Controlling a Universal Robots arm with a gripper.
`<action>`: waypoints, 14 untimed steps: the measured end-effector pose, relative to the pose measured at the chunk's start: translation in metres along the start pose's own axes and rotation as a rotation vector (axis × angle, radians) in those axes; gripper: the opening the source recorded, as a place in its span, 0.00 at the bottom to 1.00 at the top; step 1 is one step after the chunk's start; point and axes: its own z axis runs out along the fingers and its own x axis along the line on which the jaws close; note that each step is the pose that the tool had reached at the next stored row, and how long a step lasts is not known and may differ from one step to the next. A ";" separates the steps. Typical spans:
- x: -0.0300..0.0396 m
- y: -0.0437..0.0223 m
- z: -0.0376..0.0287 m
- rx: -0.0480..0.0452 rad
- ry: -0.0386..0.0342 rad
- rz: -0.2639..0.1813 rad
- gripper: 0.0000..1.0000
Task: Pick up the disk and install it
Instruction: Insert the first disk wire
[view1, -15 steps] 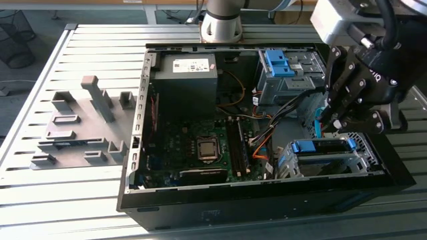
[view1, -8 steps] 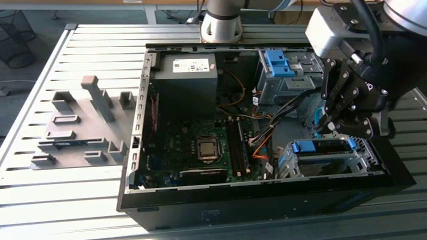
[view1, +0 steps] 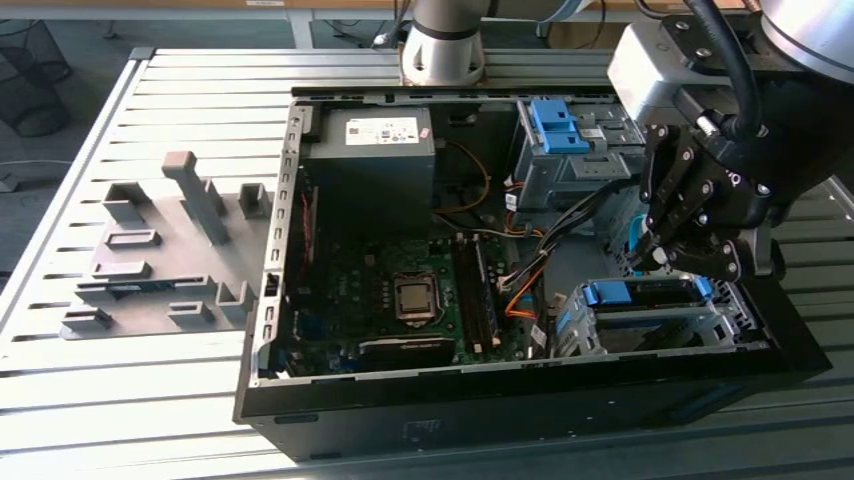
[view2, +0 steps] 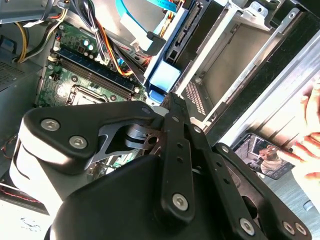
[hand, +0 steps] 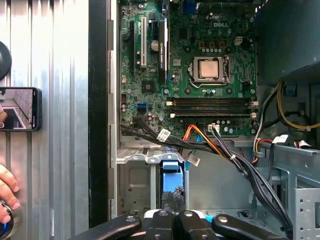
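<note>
The gripper (view1: 657, 258) hangs at about 3 o'clock in the exterior view, over the open computer case (view1: 274, 260), with its black linkage pointing down into the case's 4 o'clock corner. It is closed, and no view shows it with a hold on anything.

The disk (view1: 638, 292) lies just beside the gripper, at about 6 o'clock from its tip in the exterior view. It sits in the metal drive cage (view1: 654, 335) at the case's 5 o'clock corner, and its blue carrier frame faces up. Whether the gripper touches it cannot be told. In the first wrist view the blue frame of the disk (hand: 172, 177) stands between the cage's grey rails, directly ahead of the gripper (hand: 172, 216) and very close to it. In the second wrist view the gripper (view2: 170, 97) points at the same cage.

A bare blue bracket (view1: 551, 125) sits in the other bay at 1 o'clock of the case, well apart from the gripper. The dark power supply (view1: 371, 140) with a white sticker is at 11 o'clock, and the motherboard (view1: 400, 290) fills the middle. Bundled cables (hand: 235, 155) run from the board toward the bays.

Outside the case, a grey fixture (view1: 160, 250) lies on the slatted table (view1: 80, 400) at 9 o'clock. In the first wrist view a phone (hand: 20, 109) lies on the table beside a person's hand (hand: 7, 187).
</note>
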 end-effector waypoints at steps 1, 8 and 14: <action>0.0000 0.0000 0.0000 0.0000 0.0000 0.000 0.11; 0.0000 0.0000 0.0000 0.0000 -0.0001 0.000 0.11; -0.0003 -0.0125 0.0002 0.0000 -0.0002 0.000 0.11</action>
